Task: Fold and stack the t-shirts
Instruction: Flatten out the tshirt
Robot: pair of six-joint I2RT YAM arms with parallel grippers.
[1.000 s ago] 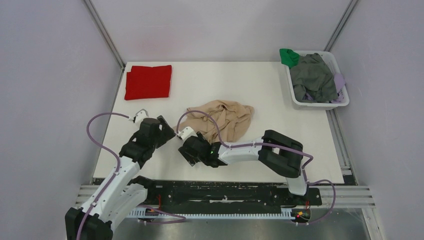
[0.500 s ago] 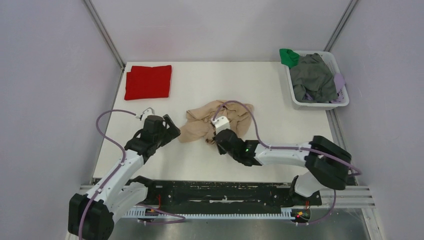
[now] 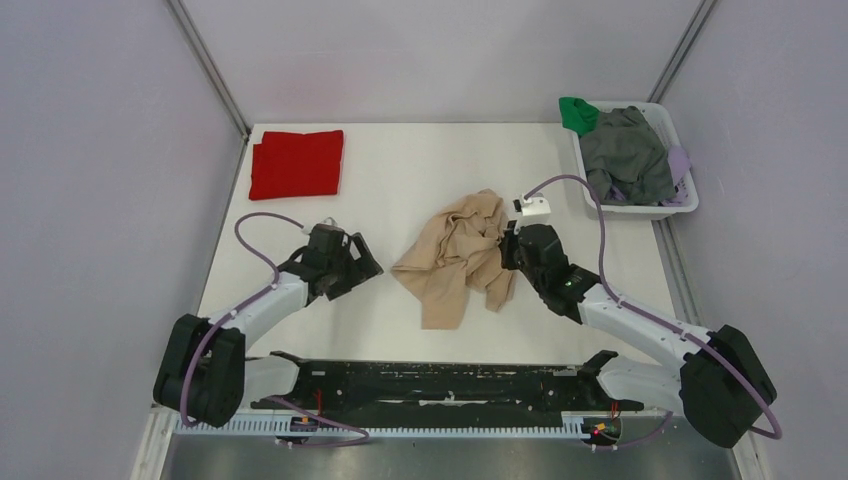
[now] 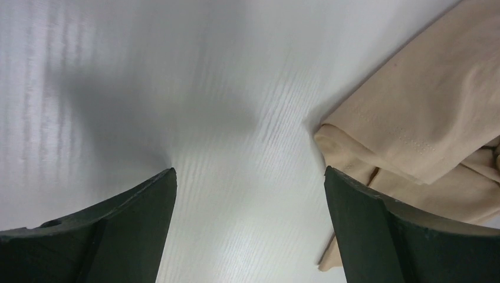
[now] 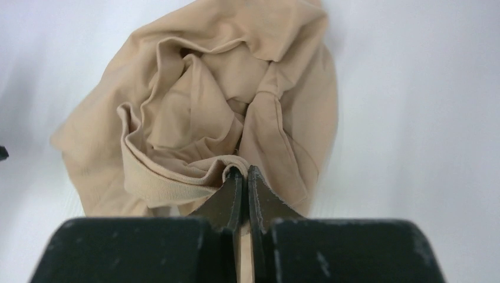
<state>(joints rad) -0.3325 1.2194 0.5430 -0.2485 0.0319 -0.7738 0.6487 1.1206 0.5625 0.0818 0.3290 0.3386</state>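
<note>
Right gripper [image 5: 243,172] pinching beige t-shirt [image 5: 194,106] in wrist view, red t-shirt [image 3: 296,163] overhead only

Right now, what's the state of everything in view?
beige t-shirt: crumpled, unfolded
red t-shirt: folded rectangle, lying flat, far left
left gripper: open, empty, beside beige t-shirt
right gripper: shut on beige t-shirt's ribbed edge
basket: holds loose clothes

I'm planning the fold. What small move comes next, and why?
Probably move the open left gripper onto the crumpled beige shirt's nearest edge and pinch it. The right gripper is shut on a ribbed edge, while the left hovers over bare table beside the cloth; two grips could spread it.
</note>
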